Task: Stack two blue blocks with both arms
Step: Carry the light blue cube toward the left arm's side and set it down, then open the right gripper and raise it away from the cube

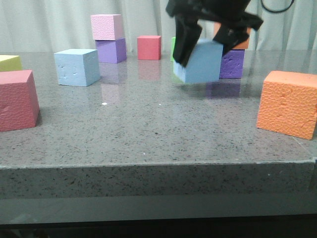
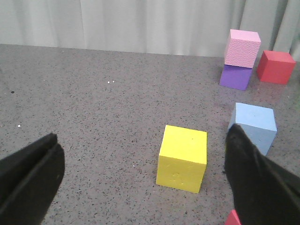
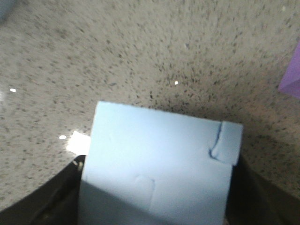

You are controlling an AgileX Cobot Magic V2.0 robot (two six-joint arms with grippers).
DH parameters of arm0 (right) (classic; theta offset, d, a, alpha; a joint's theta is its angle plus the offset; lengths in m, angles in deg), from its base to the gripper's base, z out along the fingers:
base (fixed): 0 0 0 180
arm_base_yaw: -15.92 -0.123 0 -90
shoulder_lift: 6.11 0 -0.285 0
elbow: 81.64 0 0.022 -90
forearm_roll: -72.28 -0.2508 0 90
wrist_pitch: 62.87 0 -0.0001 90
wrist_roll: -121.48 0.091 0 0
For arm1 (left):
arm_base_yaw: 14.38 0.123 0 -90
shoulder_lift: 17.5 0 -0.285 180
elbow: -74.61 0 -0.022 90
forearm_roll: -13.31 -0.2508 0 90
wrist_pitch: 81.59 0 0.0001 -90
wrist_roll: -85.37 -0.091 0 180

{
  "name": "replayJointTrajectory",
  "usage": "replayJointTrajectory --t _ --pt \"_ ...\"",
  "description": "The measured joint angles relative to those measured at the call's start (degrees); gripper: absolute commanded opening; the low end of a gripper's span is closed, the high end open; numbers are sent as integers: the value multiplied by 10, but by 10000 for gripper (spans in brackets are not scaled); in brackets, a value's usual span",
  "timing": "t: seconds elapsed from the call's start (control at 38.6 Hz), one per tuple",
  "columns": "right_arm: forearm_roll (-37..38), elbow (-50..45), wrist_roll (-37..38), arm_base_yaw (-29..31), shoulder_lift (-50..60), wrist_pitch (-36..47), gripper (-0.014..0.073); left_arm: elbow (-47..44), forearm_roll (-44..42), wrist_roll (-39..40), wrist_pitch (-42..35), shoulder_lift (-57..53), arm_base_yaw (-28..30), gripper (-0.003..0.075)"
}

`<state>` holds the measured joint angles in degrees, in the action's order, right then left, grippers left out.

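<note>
Blue block [image 1: 200, 62] hangs between the fingers of the right pincer [image 1: 204, 45], clamped on its two sides and lifted clear of the counter [image 1: 148, 129], tilted so that its lower edge dips toward the left; the right wrist view shows its broad face [image 3: 159, 164] filling the gap between the dark fingers, with small dents and a notched corner. Being a cube, it has no long axis. The second blue block [image 1: 77, 67] sits flat on the counter toward the left rear, upright, well apart from the held one. The left pincer [image 2: 140, 187] is spread wide with nothing in it, hovering over the counter; through its gap shows a yellow cube [image 2: 183, 158], and the second blue block [image 2: 253, 126] lies just beyond its one finger. Bare counter lies between the two blue blocks. A pink cube [image 1: 107, 27] stacked on a purple cube [image 1: 111, 50] stands just behind the resting block, a red cube [image 1: 148, 47] farther right. Another purple cube [image 1: 233, 63] sits close behind the held block. An orange cube [image 1: 287, 103] and a large red cube [image 1: 17, 99] flank the front of the counter.
</note>
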<state>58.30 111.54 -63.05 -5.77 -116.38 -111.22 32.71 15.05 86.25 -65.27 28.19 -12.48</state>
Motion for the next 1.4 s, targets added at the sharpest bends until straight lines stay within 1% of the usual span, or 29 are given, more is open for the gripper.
replayJointTrajectory --t 0.18,0.49,1.06,1.14,1.22,1.29,1.4 --pt "0 0 0 -34 23 -5 416 0 0 0 0 1 0 673" --pt "-6 0 0 -118 9 -9 416 0 0 0 0 1 0 673" --pt "-5 0 1 -122 -42 -22 420 0 0 0 0 1 0 673" --pt "-5 0 1 -122 -44 -24 464 0 0 0 0 1 0 673" --pt "-5 0 1 -122 -44 -25 555 0 0 0 0 1 0 673" --pt "-5 0 1 -122 -44 -25 664 0 0 0 0 1 0 673" --pt "-5 0 1 -122 -45 -27 640 0 0 0 0 1 0 673"
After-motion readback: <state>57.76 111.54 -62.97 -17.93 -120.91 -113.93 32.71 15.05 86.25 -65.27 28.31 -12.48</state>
